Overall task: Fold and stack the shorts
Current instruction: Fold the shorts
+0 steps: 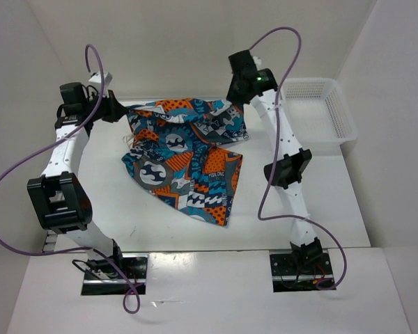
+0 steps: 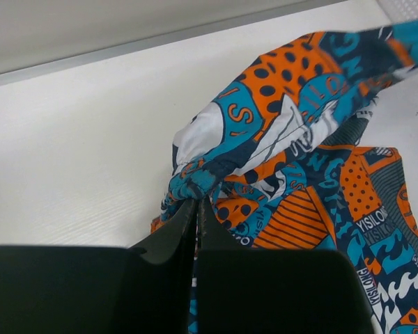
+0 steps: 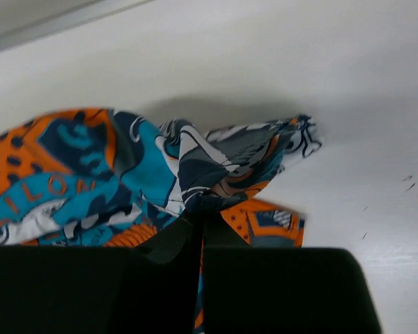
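Black fingers of the left gripper (image 2: pixel 196 203) fill the foreground of the left wrist view, pressed together on a bunched corner of the soft patchwork-print shorts (image 2: pixel 299 139) in teal, orange, white and dark grey. Matching fingers of the right gripper (image 3: pixel 199 219) are likewise clamped on the opposite corner of the same fabric edge, which gathers tightly at the tips.

Overhead view: the shorts lie at the middle of the white table (image 1: pixel 125 209). Their far edge spans between the two grippers and is raised off the surface. The near portion is spread flat and angled toward the right arm's base.

Holding both ends of one edge keeps the cloth taut between the arms, probably so that the lifted edge can be carried over the flat portion as a fold. The fold is judged not yet complete, since the layers look uneven and creased.

At the far right of the table stands a white plastic mesh basket (image 1: pixel 317 111), apart from the shorts.
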